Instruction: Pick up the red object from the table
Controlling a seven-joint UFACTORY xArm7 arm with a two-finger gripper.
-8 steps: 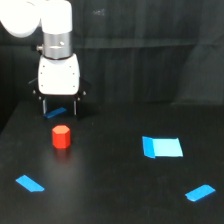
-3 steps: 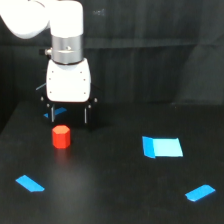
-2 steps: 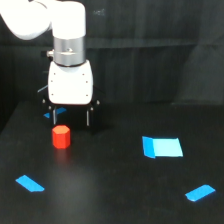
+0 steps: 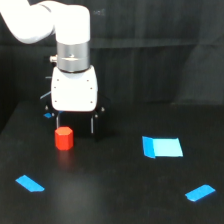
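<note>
The black counter (image 4: 115,200) carries scattered blue patches (image 4: 162,147). The white arm (image 4: 73,60) hangs low beside the red block (image 4: 64,138), likely lining up a grasp. Its jaws (image 4: 75,124) are released, empty, just behind and right of the block.

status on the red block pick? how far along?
Done: the white arm's gripper is low near the small red-orange faceted block, jaws open. In hand: lining up; the block sits toward the exterior view's left finger, not centred. Left: centre, close, lift. The block rests ungrasped on the matte black table.
</note>
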